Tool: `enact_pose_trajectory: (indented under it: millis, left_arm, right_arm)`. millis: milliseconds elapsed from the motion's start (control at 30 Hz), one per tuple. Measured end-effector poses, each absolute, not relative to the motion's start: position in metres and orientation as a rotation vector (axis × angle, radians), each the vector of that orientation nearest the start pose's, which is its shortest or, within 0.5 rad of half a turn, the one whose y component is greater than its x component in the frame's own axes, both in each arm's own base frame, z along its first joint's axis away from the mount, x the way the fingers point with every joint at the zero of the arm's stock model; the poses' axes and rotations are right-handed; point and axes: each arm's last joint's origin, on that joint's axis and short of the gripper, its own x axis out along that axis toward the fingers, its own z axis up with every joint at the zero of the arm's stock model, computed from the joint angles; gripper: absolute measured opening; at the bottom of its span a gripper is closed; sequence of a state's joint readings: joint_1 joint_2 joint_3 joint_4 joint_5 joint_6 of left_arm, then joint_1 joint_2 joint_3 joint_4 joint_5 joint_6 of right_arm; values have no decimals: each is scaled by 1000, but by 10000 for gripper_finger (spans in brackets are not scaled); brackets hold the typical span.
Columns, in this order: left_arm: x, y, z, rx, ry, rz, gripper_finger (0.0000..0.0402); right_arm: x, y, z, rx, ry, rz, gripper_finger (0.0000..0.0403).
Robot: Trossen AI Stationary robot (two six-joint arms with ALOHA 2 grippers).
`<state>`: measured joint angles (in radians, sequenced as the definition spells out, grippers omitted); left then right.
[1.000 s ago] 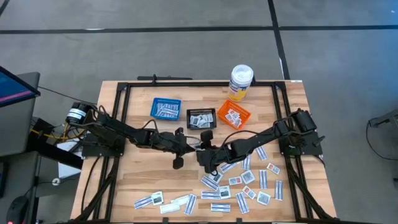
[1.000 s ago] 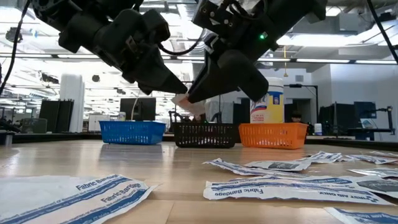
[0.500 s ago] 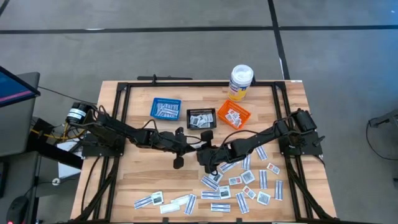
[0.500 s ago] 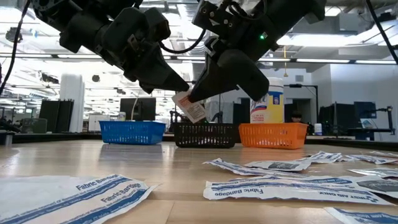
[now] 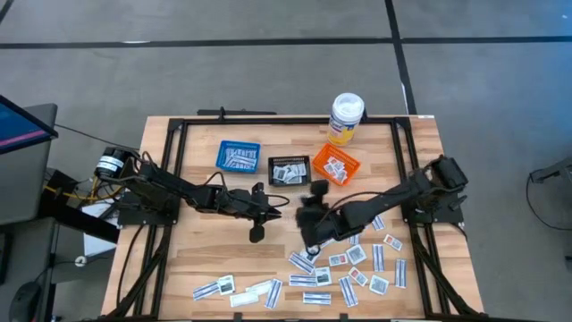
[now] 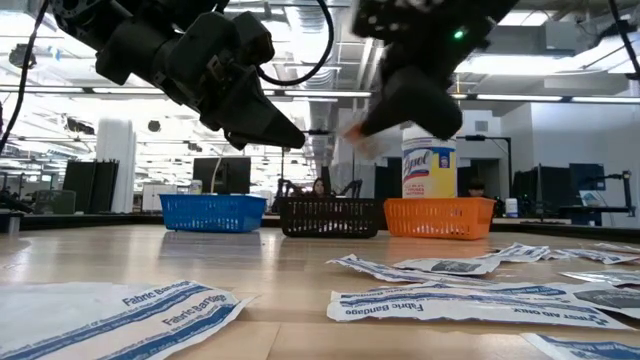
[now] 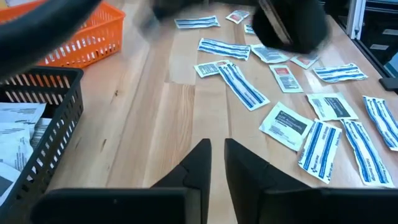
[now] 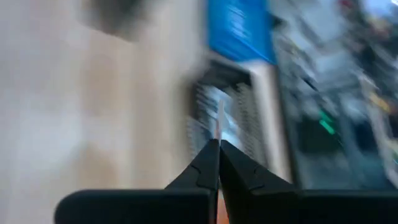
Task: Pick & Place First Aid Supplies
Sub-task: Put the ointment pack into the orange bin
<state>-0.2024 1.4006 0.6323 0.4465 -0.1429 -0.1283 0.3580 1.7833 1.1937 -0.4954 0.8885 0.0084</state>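
Though bare through its middle, littered along the near side: wooden table [image 5: 206, 255], framed by black rails.

At the far edge, upright, a tall white bottle [image 5: 346, 118] with a yellow label. In front of it, a row of three small containers: blue basket [image 5: 239, 156], black basket [image 5: 290, 170], orange basket [image 5: 335, 166], each with packets inside.

Lying flat on the wood toward the near right, the bulk of the first aid supplies [image 5: 353, 261]: narrow strips with blue print and small squares with dark or red marks, some overlapping. Toward the near left, a smaller handful of the same.

Above mid-table, just in front of the black basket, the left gripper [image 5: 278, 207], reaching in from the left. Fingers parted only by a narrow slit, nothing between them.

Close beside it, raised off the wood and coming in from the right, the right gripper [image 8: 219, 147]. Pinched fully together on one small white packet [image 8: 219, 121], seen edge-on at the fingertips in the right wrist view and as a pale blur in the low view, held up in the air short of the black and orange baskets.
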Motion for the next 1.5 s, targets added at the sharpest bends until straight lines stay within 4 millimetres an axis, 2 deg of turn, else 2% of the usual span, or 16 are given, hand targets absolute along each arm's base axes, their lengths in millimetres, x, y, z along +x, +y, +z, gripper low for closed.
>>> enact_pose_trajectory:
  millis: [200, 333, 433, 533, 633, 800, 933, 1033, 1133, 1267, 1400, 1500]
  left_arm:
    - [280, -53, 206, -72, 320, -37, 41]
    - [280, -53, 206, -71, 320, -36, 40]
    - [280, -53, 206, -72, 320, -36, 40]
    - [280, -53, 206, -72, 320, -36, 40]
    - [280, -53, 206, -72, 319, -36, 40]
    - [280, -53, 206, -72, 318, -36, 40]
    - [280, -53, 206, -72, 317, -36, 40]
    - [280, -53, 206, -72, 317, -36, 40]
    - [280, -53, 206, -72, 317, -37, 40]
    - [279, -55, 206, -71, 318, -43, 40]
    - [275, -69, 207, 11, 316, -105, 40]
    - [269, -85, 211, 42, 302, -171, 52]
  right_arm:
    - [294, 64, 226, -428, 963, -831, 1]
    - [277, 32, 234, -275, 1070, -973, 3]
    - [276, 12, 230, -117, 1185, -951, 6]
    - [280, -6, 215, -112, 1234, -920, 11]
    - [289, -22, 204, -58, 1273, -810, 18]
    - [295, -34, 205, -90, 1280, -695, 28]
    - [292, -44, 207, -101, 1303, -694, 40]
    - [291, -45, 207, -39, 1291, -727, 48]
    - [292, -36, 207, 7, 1280, -705, 51]
    - [287, -20, 223, -48, 1225, -622, 52]
    - [272, 0, 245, -52, 1105, -550, 52]
    - [254, 14, 248, -52, 965, -498, 52]
